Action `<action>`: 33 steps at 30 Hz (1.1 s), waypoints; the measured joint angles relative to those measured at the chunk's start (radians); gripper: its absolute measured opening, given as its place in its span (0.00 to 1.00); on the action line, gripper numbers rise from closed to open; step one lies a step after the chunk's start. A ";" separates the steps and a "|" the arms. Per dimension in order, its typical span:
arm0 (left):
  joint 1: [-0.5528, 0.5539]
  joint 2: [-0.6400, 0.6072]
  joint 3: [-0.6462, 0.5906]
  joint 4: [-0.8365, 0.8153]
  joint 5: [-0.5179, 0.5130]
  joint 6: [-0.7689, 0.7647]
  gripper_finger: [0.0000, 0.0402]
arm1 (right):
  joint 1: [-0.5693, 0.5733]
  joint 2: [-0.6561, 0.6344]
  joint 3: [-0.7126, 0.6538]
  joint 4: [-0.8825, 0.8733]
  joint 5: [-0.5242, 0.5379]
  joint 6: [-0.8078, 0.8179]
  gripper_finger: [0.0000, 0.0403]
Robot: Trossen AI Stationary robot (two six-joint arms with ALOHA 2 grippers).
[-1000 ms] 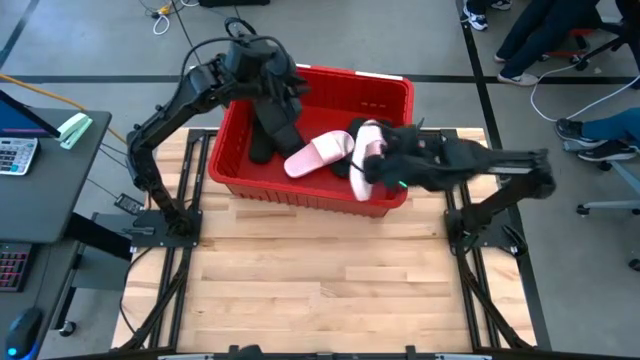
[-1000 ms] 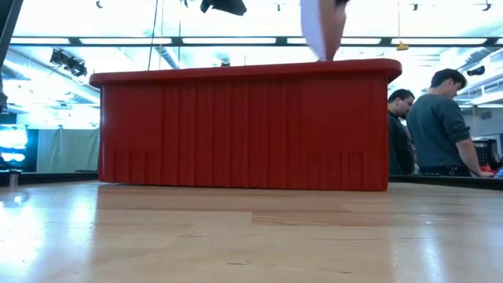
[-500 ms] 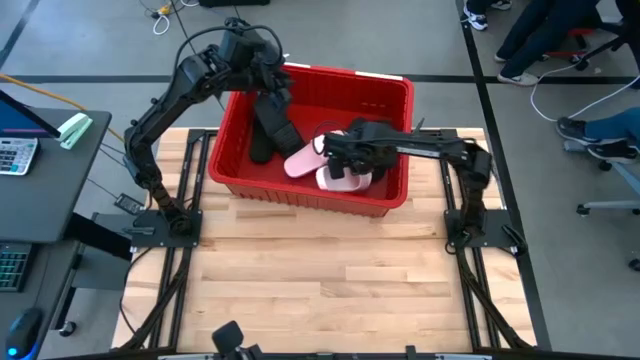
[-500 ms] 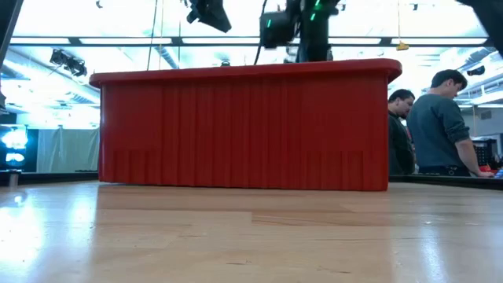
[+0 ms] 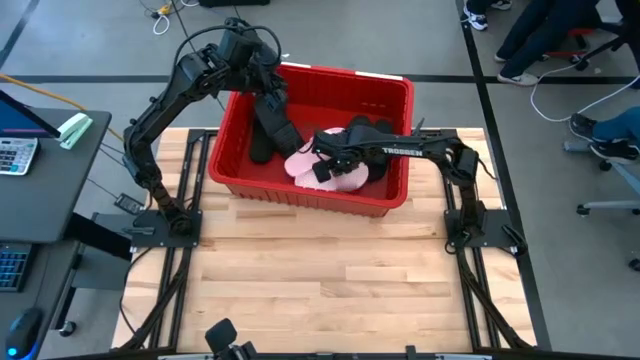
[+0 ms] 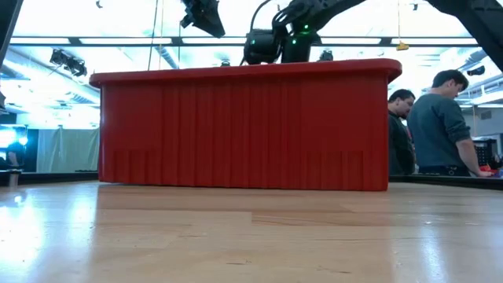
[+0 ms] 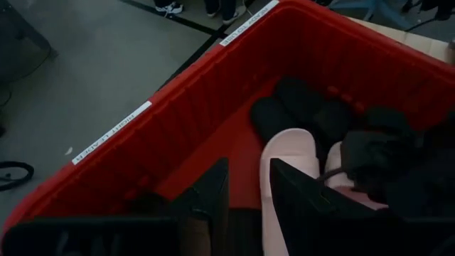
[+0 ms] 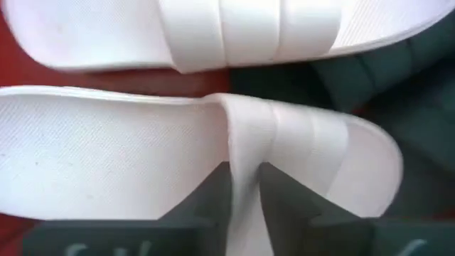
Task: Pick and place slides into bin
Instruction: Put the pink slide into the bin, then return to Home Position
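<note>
Bench [image 5: 330,290]: pale butcher-block wooden top, bare in front; no sandal visible on it.
Bin [image 5: 300,190]: big bright red ribbed plastic crate, standing at the bench's far half.
Right hand [image 5: 325,168]: reaching down inside the crate; in its wrist view the two dark fingers [image 8: 213,192] sit closed to a narrow gap on the wide strap of a pale pink slip-on slide [image 8: 142,163], which rests low in the crate.
Second pink slide [image 8: 213,28]: lying just beside the gripped one.
Black matte slides [image 5: 270,135]: piled in the crate's far-left part and under the right arm.
Left hand [image 5: 268,82]: over the crate's far-left corner; fingers [image 7: 213,195] slightly parted, holding nothing.
Risk 1: strap could stay snagged when the fingers open, so lifting would drag the slide up, possibly over the rim.
Risk 2: both arms share one crate; crossing paths could knock them together.
</note>
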State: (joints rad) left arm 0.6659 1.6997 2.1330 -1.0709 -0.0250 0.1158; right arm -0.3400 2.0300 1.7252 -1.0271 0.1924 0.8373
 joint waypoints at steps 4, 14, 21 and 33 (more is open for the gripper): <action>0.000 0.000 0.000 -0.010 0.000 0.000 0.27 | -0.002 -0.021 0.001 0.008 0.018 -0.045 0.31; 0.000 0.000 0.000 -0.053 0.000 -0.002 0.27 | -0.036 -0.085 0.001 -0.050 -0.145 -0.336 0.46; 0.000 0.000 0.000 -0.065 -0.001 -0.017 0.27 | -0.094 -0.321 0.002 -0.034 -0.036 -0.348 0.48; -0.004 -0.081 0.000 -0.339 -0.008 -0.045 0.27 | 0.050 -0.692 0.003 -0.103 0.152 -0.397 0.46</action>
State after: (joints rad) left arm 0.6624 1.6189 2.1326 -1.4095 -0.0334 0.0706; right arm -0.2898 1.3384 1.7279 -1.1298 0.3444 0.4404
